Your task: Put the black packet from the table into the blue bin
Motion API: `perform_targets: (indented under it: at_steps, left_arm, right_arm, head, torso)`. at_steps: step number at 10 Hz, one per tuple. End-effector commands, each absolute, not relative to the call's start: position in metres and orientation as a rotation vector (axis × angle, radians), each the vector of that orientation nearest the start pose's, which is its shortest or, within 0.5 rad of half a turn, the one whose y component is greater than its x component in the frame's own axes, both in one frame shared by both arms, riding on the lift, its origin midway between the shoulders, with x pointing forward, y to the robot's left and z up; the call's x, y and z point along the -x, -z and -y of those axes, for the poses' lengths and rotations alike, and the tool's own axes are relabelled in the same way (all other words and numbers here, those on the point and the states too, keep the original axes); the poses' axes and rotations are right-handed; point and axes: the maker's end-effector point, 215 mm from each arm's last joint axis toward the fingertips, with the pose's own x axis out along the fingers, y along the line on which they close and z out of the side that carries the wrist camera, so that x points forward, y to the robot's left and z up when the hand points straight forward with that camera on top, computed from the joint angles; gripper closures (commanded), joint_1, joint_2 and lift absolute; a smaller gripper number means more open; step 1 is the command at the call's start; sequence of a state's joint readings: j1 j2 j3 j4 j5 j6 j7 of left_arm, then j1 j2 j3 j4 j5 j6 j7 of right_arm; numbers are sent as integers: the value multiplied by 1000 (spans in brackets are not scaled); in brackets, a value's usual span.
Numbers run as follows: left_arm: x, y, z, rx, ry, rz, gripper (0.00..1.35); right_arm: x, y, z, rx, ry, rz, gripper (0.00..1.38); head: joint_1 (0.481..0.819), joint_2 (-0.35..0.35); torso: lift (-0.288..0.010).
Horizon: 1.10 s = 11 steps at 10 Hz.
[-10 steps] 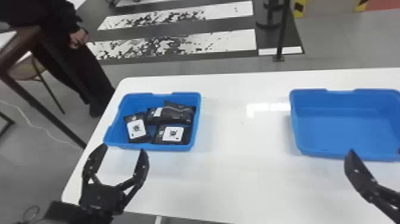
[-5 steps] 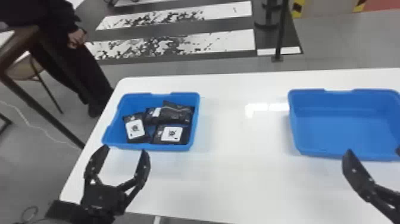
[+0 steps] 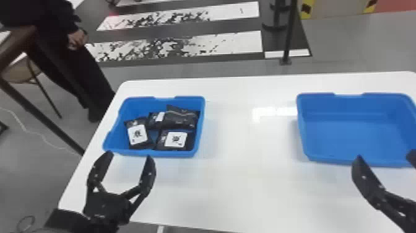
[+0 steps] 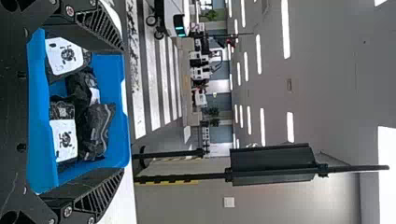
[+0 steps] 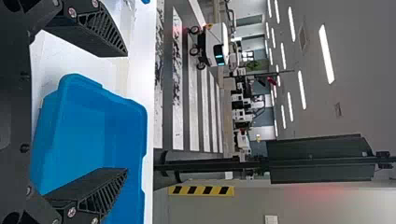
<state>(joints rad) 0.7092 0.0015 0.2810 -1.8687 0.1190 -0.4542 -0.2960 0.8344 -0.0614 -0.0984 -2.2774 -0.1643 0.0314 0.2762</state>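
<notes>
My left gripper point(image 3: 128, 155) stands open just in front of the left blue bin point(image 3: 154, 153), which holds several black packets point(image 3: 181, 117), some with white labels. In the left wrist view the open left gripper point(image 4: 123, 109) has nothing between its fingertips, with black packets point(image 4: 98, 128) lying in the bin point(image 4: 123, 70) beyond. At the right, my right gripper point(image 3: 383, 156) is open at the near side of the right blue bin point(image 3: 356, 133), whose inside is bare. The right wrist view has the right gripper point(image 5: 127, 112) open, holding nothing, by that bin point(image 5: 84, 121).
Both bins stand on a white table point(image 3: 247, 173), with a stretch of tabletop between them. Behind the table are a black post point(image 3: 289, 34) and a striped floor. A dark brown table point(image 3: 18, 43) with a chair is at the far left.
</notes>
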Motion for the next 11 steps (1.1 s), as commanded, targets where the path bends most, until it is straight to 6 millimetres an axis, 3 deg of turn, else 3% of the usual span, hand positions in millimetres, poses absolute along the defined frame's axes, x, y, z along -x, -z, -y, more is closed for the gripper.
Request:
perform_targets:
  at_steps: [1, 11]
  left_arm:
    - [-342, 370, -322, -84, 37, 46, 137]
    - [-342, 369, -322, -64, 33, 54, 137]
  right_arm:
    - [-345, 346, 214, -75, -239, -146, 137]
    - [-346, 344, 214, -78, -240, -141, 139]
  head:
    - [695, 183]
    - [695, 181]
  torso:
    - [-110]
    - [-110]
